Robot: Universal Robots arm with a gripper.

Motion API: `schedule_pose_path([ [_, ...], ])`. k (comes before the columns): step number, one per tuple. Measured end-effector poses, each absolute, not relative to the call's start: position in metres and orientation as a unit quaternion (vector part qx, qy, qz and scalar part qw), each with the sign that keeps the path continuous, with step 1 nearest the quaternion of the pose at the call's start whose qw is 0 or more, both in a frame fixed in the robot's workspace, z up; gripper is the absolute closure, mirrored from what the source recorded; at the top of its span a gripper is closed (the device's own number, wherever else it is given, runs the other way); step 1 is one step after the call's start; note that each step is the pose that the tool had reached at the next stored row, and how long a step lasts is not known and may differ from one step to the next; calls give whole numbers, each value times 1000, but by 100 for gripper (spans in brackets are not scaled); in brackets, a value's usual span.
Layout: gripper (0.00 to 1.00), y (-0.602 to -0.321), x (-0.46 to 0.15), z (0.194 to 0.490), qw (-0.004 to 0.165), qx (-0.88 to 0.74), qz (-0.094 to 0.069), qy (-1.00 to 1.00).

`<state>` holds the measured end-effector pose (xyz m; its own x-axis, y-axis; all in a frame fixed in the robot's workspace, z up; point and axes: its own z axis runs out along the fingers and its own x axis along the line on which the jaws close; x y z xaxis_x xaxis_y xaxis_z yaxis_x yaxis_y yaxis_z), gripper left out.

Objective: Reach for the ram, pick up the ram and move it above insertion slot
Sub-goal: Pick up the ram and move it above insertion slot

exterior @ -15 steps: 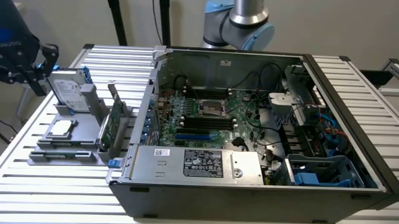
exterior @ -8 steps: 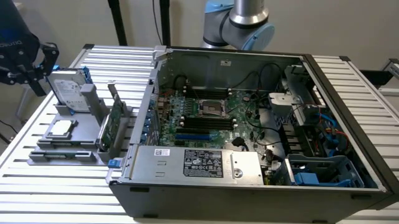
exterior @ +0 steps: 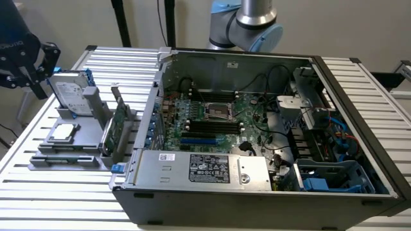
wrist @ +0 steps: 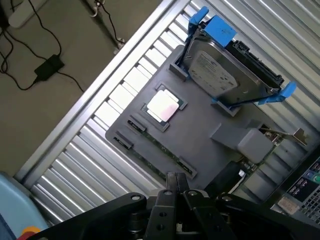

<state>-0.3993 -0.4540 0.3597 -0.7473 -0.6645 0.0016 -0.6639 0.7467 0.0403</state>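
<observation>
Gripper [wrist: 176, 176] hangs above the grey fixture tray [wrist: 210, 117], touching nothing. From the wrist view we read the fingers as drawn together with nothing between them. The ram [wrist: 155, 150] stands on its long edge in a groove along the tray's edge, clips at both ends, just beside the CPU [wrist: 162, 106]. It is not grasped and not lifted. The hard drive [wrist: 220, 70] stands upright in its blue rails on the same tray, and the expansion card [exterior: 114, 130] stands on edge nearer the open computer case [exterior: 192, 202]. The insertion slots [exterior: 212, 126] on the motherboard are well apart from the ram.

Risks, as we judge them:
- Pads this narrow would land on top of the strip and press it rather than straddle it.
- The ram sits low in its groove, so little edge is free. A shallow pinch could slip, or tilt the strip against the clips.
- A skewed approach could clip the CPU or the hard drive's rails.
- The case wall stands between the tray and the slots, so a low carry could snag on it.
</observation>
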Motion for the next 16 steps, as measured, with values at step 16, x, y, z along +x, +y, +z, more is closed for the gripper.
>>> schedule_pose_path([
  [16, 89, -454, -399, 360, 10, 487, -17, -873],
])
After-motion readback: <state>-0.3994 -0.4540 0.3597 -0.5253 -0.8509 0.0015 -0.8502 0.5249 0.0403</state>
